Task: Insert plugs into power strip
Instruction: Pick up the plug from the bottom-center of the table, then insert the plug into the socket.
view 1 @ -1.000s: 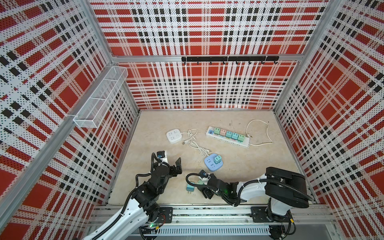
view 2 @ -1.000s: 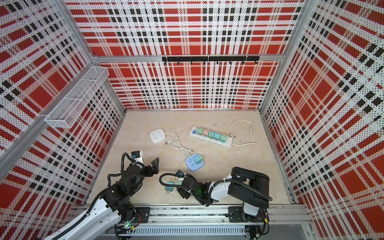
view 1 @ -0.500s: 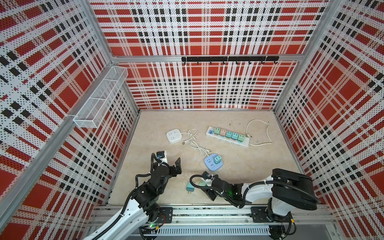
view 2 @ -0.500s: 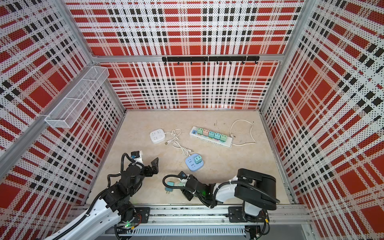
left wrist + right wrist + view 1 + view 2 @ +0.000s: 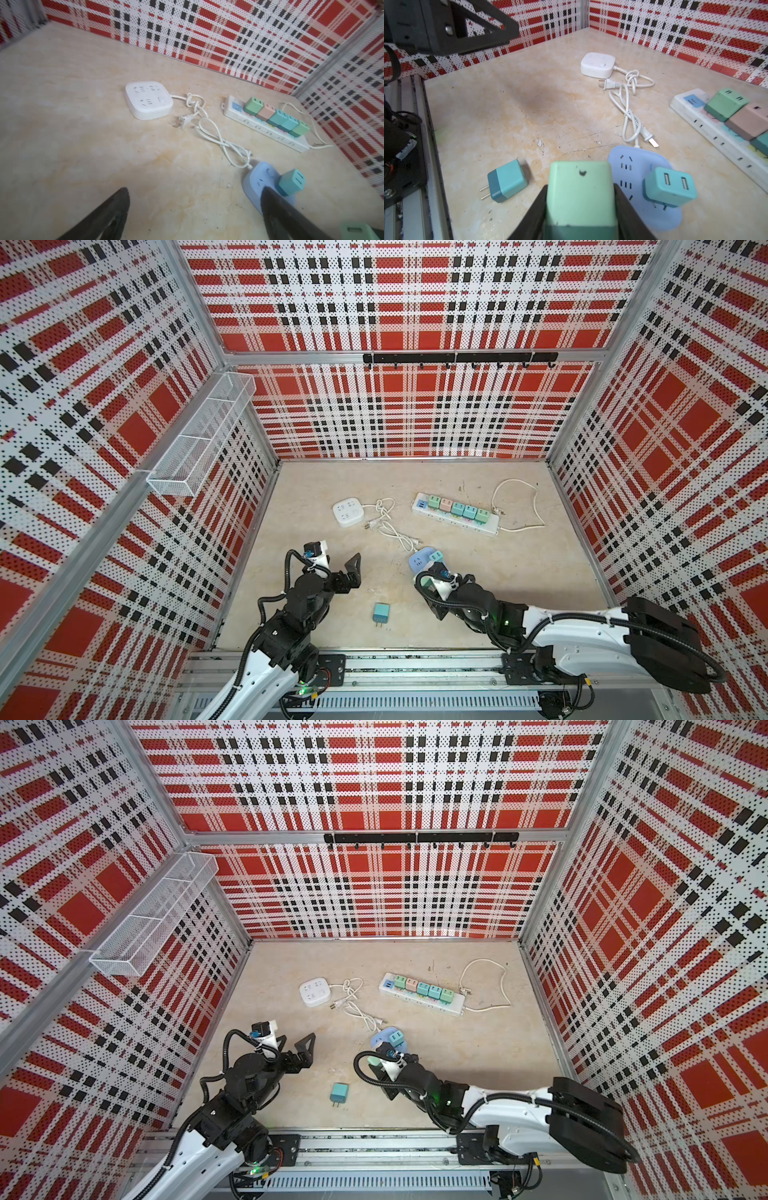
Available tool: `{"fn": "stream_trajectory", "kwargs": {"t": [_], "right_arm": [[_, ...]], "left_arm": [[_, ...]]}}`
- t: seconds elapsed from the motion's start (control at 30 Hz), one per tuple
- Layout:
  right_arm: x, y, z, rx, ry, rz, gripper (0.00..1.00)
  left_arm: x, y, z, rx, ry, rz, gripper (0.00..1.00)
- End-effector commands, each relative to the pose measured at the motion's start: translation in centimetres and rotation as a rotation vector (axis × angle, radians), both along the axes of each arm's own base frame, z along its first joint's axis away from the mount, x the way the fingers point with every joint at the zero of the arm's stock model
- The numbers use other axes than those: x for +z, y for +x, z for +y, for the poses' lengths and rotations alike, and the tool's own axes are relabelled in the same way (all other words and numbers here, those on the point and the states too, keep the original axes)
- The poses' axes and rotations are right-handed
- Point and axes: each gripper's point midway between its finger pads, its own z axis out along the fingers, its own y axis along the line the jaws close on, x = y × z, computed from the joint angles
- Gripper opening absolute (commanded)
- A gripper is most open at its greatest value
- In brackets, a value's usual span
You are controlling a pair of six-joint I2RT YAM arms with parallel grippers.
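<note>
**A:** What is the right gripper (image 5: 581,188) doing?

**B:** It is clamped on a mint green plug (image 5: 579,207), with one black finger pressed flat against each side. The prongs are out of sight.

**A:** Where is that plug, taking the blue oval socket pad (image 5: 633,164) as the mark?

**B:** Just beside the pad's edge nearest the robot, as both top views show (image 5: 425,583) (image 5: 374,1061). It is held up clear of the pad.

**A:** Is anything in the pad?

**B:** A seated teal plug (image 5: 670,187) stands in it on the side away from the left arm. Its two USB slots face outward.

**A:** And the left gripper (image 5: 193,195)?

**B:** Its jaws are spread wide with nothing between them. It hangs to the left of the pad, well apart from it.

**A:** Are any plugs lying free?

**B:** A loose teal plug (image 5: 380,612) lies on its side on the table (image 5: 519,580). From the pad it is toward the left arm and nearer the front rail, and its prongs point at the rail.

**A:** What lies beyond the pad?

**B:** Toward the back wall and to the right is the long white power strip (image 5: 490,526). It carries a row of five plugs (image 5: 279,117): green, pale pink, two teal and green. Toward the back wall and to the left sits a white square power strip (image 5: 349,512). Its knotted cord (image 5: 386,512) trails toward the pad.
</note>
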Motion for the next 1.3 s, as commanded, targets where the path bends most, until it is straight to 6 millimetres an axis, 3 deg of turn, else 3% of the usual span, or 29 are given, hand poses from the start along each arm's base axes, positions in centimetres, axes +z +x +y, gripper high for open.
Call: {"fn": "stream_trajectory", "kwargs": {"t": [0.0,0.3,0.67,0.93,1.27], "right_arm": [[1.9,0.6,-1.6,-0.040,0.000,-0.095,0.35],[5.3,0.0,-3.3,-0.023,0.061,-0.240,0.31],[6.9,-1.7,-2.9,0.082,0.125,-0.332,0.26],[6.8,-2.0,-3.0,0.097,0.139,-0.347,0.23],[7.1,-2.5,-2.5,0.135,0.151,-0.359,0.21]], "left_arm": [[2.4,-0.6,-2.7,-0.138,-0.111,-0.018,0.95],[5.0,-4.0,-9.6,-0.404,-0.074,-0.032,0.83],[6.0,-9.0,-17.8,-0.648,0.032,-0.068,0.79],[5.8,-10.2,-20.2,-0.714,0.005,-0.056,0.73],[5.8,-10.5,-21.0,-0.737,-0.027,-0.051,0.68]]}}
